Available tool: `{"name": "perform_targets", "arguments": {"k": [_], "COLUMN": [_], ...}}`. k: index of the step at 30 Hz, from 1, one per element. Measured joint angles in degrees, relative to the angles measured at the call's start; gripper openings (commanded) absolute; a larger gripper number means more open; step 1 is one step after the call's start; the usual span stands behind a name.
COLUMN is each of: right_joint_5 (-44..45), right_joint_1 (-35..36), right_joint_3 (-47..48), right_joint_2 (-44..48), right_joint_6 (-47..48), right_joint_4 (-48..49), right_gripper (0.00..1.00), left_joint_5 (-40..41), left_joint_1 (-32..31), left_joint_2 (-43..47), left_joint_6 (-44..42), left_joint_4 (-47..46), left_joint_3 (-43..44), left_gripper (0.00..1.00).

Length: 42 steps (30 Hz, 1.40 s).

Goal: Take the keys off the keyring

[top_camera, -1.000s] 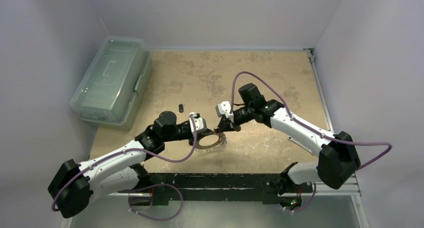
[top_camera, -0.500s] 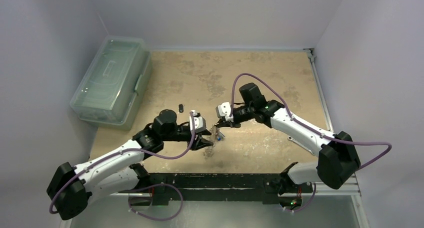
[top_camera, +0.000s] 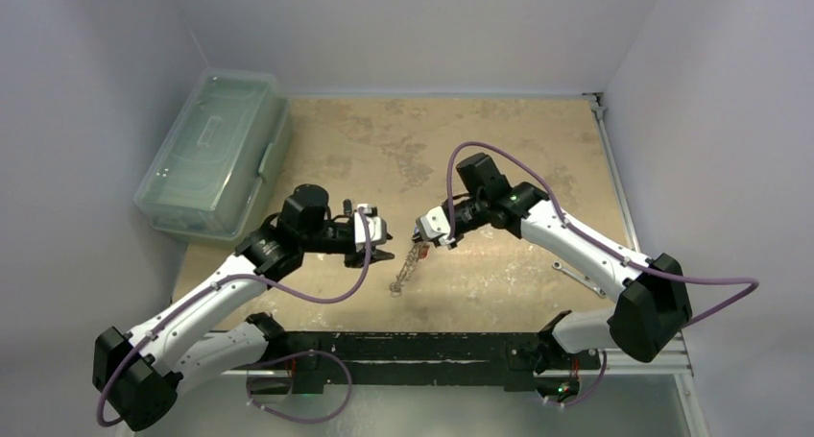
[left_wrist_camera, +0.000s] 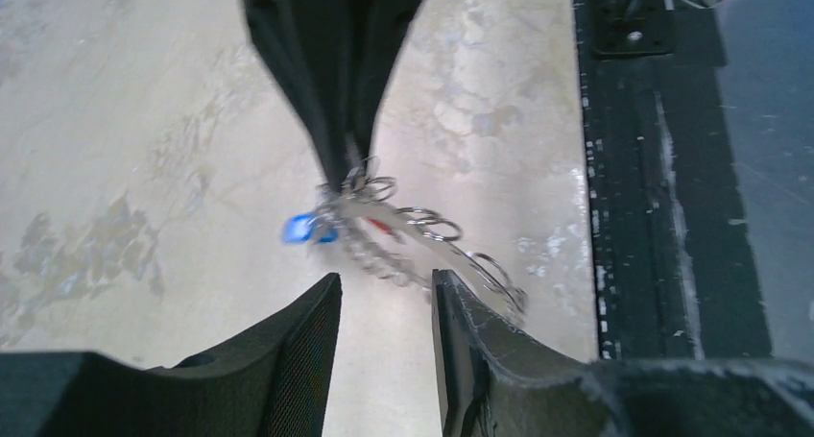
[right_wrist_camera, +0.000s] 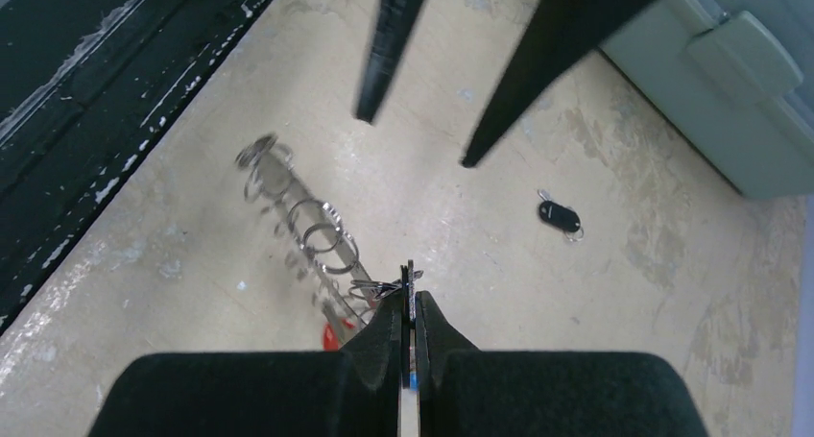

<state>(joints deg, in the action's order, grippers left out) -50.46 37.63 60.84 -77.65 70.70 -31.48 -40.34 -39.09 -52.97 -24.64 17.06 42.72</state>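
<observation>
The mottled beige table (top_camera: 499, 149) lies under both my arms, with a translucent green lidded plastic box (top_camera: 216, 149) at its far left edge. My two arms reach in from the near edge and meet over the middle.

My right gripper (right_wrist_camera: 410, 298) is pinched tight on the top of the large thin silvery metal keyring (top_camera: 408, 269). The keyring hangs edge-on and slanting from those fingers, down and towards the near left, and its low end is well clear of the table. Whether I am pinching the ring wire itself or a key's head, I cannot tell.

My left gripper (left_wrist_camera: 384, 293) stands just to the left of the hanging bunch, jaws parted and holding nothing, pointed at it.

The small metal keys (left_wrist_camera: 422, 230) and their little split rings are strung along the keyring, one with a blue plastic head (left_wrist_camera: 305, 230) and one with a red head (right_wrist_camera: 331, 333) near my right fingers. One small black fob (top_camera: 347, 206) lies alone on the table, further away and well apart from the bunch.

I judge the task barely begun: nearly every key is on the ring. I am between grips. Next, my left gripper should close on a single key while my right holds the ring steady, then work it round and off the ring's split.
</observation>
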Motion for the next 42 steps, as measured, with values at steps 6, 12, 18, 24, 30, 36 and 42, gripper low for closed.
{"name": "perform_targets", "arguments": {"k": [6,12,18,24,30,36,42], "right_joint_5": [-0.74,-1.70,-1.81,-1.68,1.22,9.18,18.21], "right_joint_1": [0.63,1.38,2.10,3.32,4.39,5.55,6.62], "right_joint_3": [0.00,0.00,0.00,0.28,2.84,8.61,11.58], "right_joint_2": [0.00,0.00,0.00,-1.60,-2.97,-3.52,-6.84], "right_joint_6": [1.62,2.27,2.51,3.50,6.34,9.53,10.29], "right_joint_4": [-2.01,-2.64,-3.23,-3.85,-6.40,-10.03,-11.85], "right_gripper": [0.00,0.00,0.00,0.00,0.00,0.00,0.00], "left_joint_5": [-2.67,-6.67,-7.23,-7.50,-7.76,-8.11,-8.92], "left_joint_1": [3.15,2.21,0.31,0.31,1.14,6.40,12.46], "left_joint_2": [-2.91,-6.40,-7.26,-7.34,-5.86,-2.38,-3.67], "left_joint_6": [-2.21,-3.61,-2.19,-0.83,-4.24,-11.30,-14.25], "left_joint_4": [-6.88,-16.20,-23.65,-25.97,-17.27,-3.61,0.94], "left_joint_3": [-2.67,-6.82,-10.51,-11.13,-9.97,-4.07,-1.44], "left_gripper": [0.40,0.42,0.40,0.45,0.48,0.49,0.49]}}
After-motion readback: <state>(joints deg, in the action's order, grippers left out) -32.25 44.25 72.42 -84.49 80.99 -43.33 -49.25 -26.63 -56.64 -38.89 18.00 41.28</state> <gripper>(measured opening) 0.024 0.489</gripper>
